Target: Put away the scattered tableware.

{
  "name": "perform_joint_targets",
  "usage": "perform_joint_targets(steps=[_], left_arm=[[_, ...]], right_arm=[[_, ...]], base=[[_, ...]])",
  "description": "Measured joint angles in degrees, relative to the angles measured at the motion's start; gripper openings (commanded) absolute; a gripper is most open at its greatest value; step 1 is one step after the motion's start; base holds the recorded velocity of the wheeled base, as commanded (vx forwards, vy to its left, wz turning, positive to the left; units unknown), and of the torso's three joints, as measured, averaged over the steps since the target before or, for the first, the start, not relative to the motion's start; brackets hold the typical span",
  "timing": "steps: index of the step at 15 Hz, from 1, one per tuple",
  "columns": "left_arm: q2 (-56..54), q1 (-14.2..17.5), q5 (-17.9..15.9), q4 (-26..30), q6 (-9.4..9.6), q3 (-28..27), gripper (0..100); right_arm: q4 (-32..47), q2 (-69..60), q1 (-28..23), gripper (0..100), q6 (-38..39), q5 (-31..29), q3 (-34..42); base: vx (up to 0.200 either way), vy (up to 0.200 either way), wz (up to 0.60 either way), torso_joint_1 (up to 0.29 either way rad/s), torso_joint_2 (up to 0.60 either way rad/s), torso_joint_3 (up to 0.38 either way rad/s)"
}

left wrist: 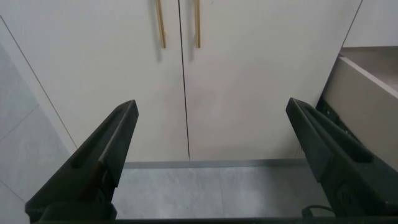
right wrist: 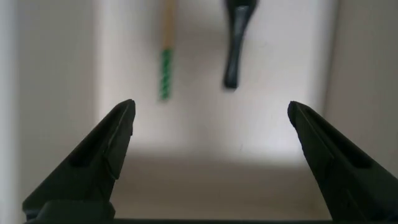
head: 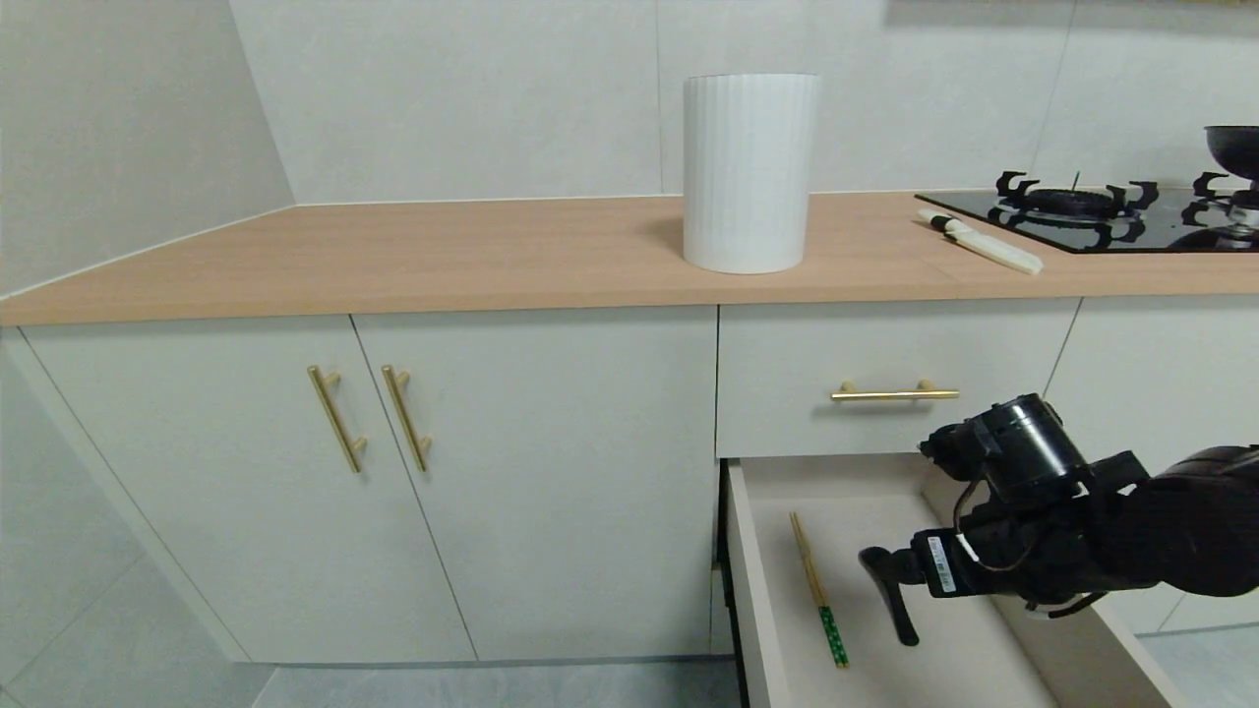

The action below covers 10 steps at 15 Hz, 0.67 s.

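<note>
The lower drawer [head: 762, 590] stands pulled out at the lower right. On its floor lie a pair of wooden chopsticks with green ends [head: 818, 590] [right wrist: 165, 59] and a black spoon [head: 890, 590] [right wrist: 234, 46], side by side and apart. My right gripper [right wrist: 210, 107] hovers above the drawer's front part, open, with nothing between its fingers; its wrist [head: 1023, 492] sits over the drawer's right wall. A white knife [head: 979, 241] lies on the wooden counter near the stove. My left gripper [left wrist: 211, 104] is open and empty, low before the cabinet doors.
A tall white ribbed container [head: 749, 172] stands on the counter [head: 443, 256]. A black gas stove [head: 1092, 211] occupies the counter's right end. A shut drawer with a gold handle [head: 893, 394] is above the open one. Double cabinet doors with gold handles [head: 374, 428] [left wrist: 180, 25] lie left.
</note>
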State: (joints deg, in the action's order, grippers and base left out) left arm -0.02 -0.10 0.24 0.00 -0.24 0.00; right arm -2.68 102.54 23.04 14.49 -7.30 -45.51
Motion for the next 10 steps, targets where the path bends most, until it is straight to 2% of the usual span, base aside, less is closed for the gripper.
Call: perform_joint_targets(steps=[4,6,10], left_arm=[[0.00,0.02,0.00,0.00,0.02,0.00,100],[0.00,0.00,0.00,0.00,0.02,0.00,100],[0.00,0.02,-0.02,0.00,0.00,0.00,100]], right_arm=[[8.92,-8.77,3.52,100,-0.27,0.11,-1.04],[10.97,-10.69,4.00,100,-1.01,0.20,-1.29],[18.38,-12.00,4.24,100,-7.22,5.01,-1.18]], base=[[-0.200,0.000,0.00,0.001,0.00,0.002],[-0.200,0.000,0.00,0.005,0.00,0.002],[0.000,0.000,0.00,0.000,0.00,0.000]])
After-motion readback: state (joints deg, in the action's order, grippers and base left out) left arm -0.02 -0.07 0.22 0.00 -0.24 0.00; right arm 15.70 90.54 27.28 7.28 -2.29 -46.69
